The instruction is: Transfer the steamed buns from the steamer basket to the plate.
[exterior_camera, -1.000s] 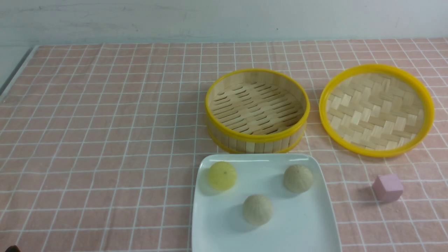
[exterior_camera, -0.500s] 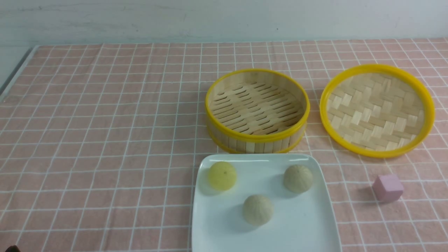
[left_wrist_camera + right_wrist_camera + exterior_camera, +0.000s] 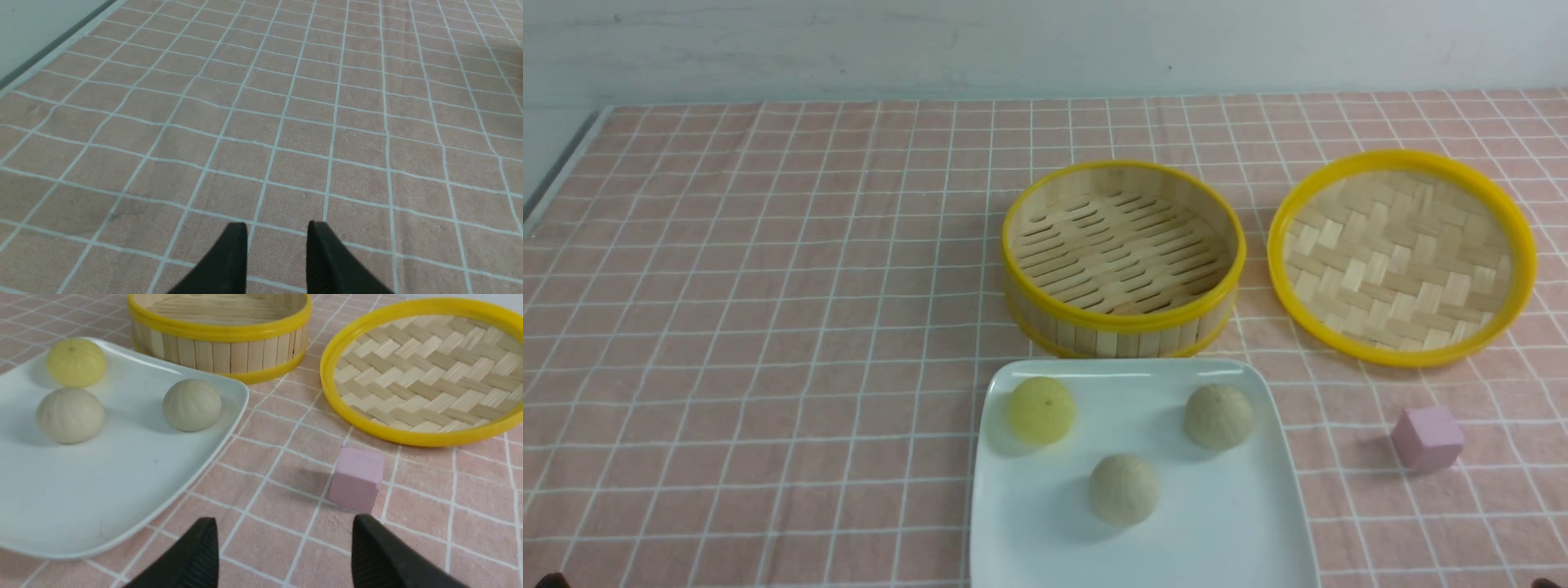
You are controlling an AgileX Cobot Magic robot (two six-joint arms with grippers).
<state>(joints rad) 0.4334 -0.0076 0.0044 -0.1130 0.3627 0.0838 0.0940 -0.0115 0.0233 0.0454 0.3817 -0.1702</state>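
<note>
Front view — plate (image 3: 1225,531), buns (image 3: 1124,488); lettering unseen.

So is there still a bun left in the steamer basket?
No, the steamer basket shows only its bare slatted floor; all three steamed buns sit on the plate.

Left wrist view. We see the left gripper (image 3: 277,245) as two black fingers (image 3: 231,261) standing a little apart with nothing between them, above a pink cloth (image 3: 286,122) crossed by a white grid. At one far corner we see the cloth's edge, a dark strip, and a pale surface (image 3: 36,24).
</note>
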